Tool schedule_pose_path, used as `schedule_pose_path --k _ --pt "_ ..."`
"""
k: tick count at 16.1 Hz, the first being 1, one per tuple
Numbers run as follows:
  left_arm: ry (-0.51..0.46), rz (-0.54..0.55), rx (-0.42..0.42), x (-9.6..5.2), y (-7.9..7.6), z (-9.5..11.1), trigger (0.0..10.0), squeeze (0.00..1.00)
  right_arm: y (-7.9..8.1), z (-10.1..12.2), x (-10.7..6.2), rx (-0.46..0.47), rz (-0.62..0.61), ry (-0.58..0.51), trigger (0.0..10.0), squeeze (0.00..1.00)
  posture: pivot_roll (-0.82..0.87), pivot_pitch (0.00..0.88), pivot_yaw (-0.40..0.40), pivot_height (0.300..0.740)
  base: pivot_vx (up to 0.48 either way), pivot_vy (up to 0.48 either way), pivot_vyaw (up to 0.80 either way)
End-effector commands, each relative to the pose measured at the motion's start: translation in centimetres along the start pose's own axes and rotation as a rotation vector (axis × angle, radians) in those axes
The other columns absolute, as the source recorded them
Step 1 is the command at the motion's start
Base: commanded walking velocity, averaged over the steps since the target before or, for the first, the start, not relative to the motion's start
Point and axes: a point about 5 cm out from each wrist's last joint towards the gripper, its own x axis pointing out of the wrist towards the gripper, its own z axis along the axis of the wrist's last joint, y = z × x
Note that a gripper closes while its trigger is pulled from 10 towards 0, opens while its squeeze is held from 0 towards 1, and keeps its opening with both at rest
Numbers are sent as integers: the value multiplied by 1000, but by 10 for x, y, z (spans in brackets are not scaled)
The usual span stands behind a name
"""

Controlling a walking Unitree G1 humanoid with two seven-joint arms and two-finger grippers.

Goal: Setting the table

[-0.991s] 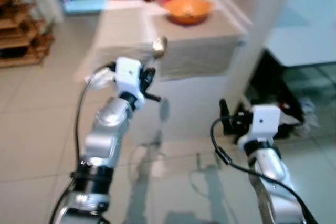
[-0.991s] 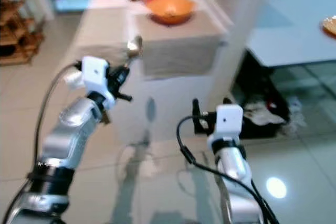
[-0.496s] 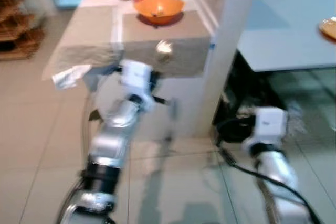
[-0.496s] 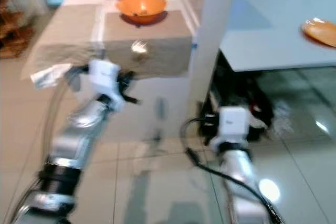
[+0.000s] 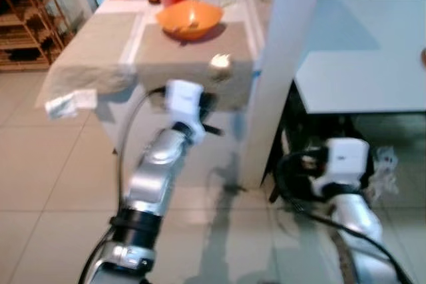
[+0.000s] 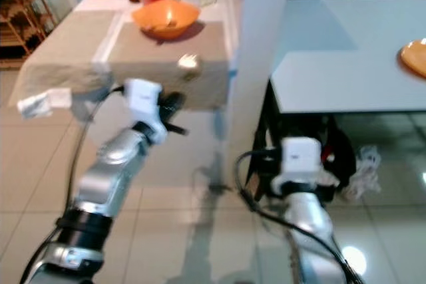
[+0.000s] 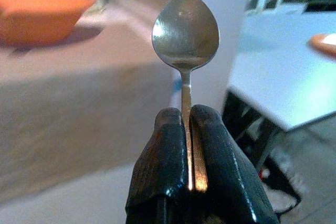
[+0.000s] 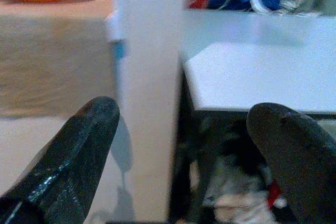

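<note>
The left tool (image 7: 190, 145) is clenched on a spoon (image 7: 185, 32), held upright with its bowl up; the right tool (image 8: 181, 145) hangs released and idle. Since a second ago the view has swung right, bringing the white worktop (image 6: 346, 71) with its orange plate (image 6: 414, 56) closer. A white pillar (image 6: 256, 44) stands between it and the cloth-covered worktop (image 6: 80, 51) carrying an orange bowl (image 6: 165, 18).

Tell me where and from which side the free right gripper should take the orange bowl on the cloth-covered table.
Probably the near rim of the orange bowl, from above. It sits upright and open on the beige cloth, with bottles close behind, so the far side looks crowded. One finger inside and one outside the wall should suit the open right gripper. The left gripper is shut on the spoon.
</note>
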Motion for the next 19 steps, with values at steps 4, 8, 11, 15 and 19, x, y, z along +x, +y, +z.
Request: schedule_pose_path --k 4,8,11,15,19 --pt "-65 -10 30 -2 3 13 0 0 6 3 3 7 12 -14 10000 0 -129 5 47 740 242 -412 0" --pt "-57 -4 53 -1 7 12 0 0 6 2 3 8 15 -14 10000 0 -128 0 51 740 245 -410 0" --pt "-40 2 51 -3 9 6 0 0 5 2 0 7 9 -15 10000 0 -139 0 47 740 245 -411 0" --pt "-48 111 33 -24 35 -1 0 0 0 9 -4 18 -12 -71 10000 0 -142 0 46 740 249 -407 0" --pt "-75 223 70 -48 48 -1 0 0 -1 10 -8 17 -19 -105 10000 0 -133 0 51 740 324 -350 0"
